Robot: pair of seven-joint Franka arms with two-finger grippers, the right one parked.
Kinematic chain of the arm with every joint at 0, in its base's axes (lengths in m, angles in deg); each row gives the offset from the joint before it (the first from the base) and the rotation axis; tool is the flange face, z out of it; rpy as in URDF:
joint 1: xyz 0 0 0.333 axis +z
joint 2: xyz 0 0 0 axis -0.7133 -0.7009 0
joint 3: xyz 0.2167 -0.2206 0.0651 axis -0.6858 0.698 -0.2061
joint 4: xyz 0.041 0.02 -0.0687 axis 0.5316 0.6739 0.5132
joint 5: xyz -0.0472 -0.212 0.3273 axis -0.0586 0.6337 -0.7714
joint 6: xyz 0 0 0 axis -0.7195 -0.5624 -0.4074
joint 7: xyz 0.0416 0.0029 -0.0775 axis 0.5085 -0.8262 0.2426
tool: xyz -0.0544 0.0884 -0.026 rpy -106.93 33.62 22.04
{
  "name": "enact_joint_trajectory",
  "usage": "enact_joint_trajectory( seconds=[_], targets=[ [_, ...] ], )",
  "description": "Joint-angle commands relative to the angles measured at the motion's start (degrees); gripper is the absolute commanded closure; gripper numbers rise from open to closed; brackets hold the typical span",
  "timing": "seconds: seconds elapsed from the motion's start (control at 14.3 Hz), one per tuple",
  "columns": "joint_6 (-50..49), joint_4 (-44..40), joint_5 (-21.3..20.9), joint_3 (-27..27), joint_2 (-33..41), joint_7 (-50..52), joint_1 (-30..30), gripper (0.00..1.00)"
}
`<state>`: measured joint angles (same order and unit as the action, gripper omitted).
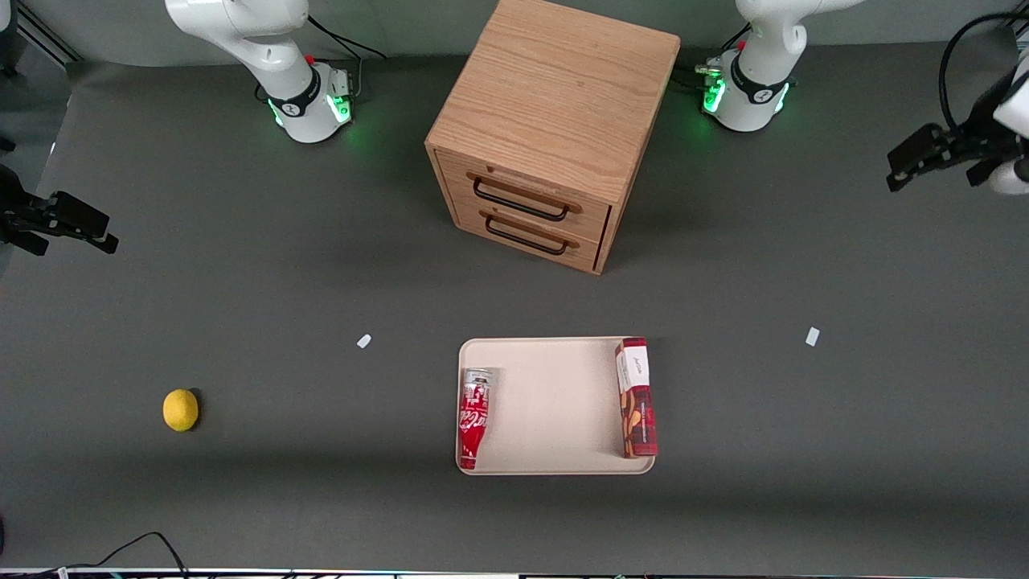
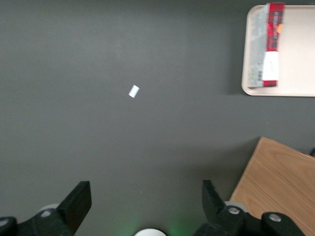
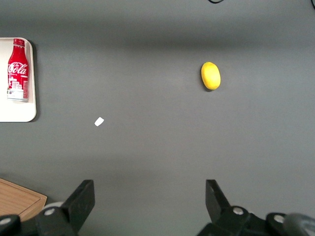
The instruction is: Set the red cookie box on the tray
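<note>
Red cookie box (image 1: 636, 398) lies on tray (image 1: 555, 402); task looks done imo. My gripper (image 2: 142, 206) is apart, empty, high over the table (image 1: 241, 281), well apart from tray.

Surface: dark grey matte table (image 1: 241, 498), one even covering, soft shadow bands running along its length
Furniture: light oak cabinet (image 1: 555, 104), standing on the table, set at a slight angle to the camera
Cabinet front: upper drawer (image 1: 526, 201) and lower drawer (image 1: 530, 236), both closed, each with a dark bar handle
Markers: white tape piece (image 1: 364, 341) toward the parked arm's end; second tape piece (image 1: 812, 336) toward the working arm's end
Cabling: black cable (image 1: 137, 547) looping at the table edge nearest the camera
Light: diffuse overhead; faint shadow around the cabinet
</note>
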<state>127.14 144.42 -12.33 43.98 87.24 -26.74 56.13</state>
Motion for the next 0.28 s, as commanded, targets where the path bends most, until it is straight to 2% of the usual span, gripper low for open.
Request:
enact_joint_trajectory(
  seconds=[0.0,0.21],
  targets=[
    [-1.1,1.7,2.1,0.8,2.7,-2.7,1.8,0.00],
    [-1.2,1.7,1.7,0.7,2.6,-3.4,2.4,0.00]
  ],
)
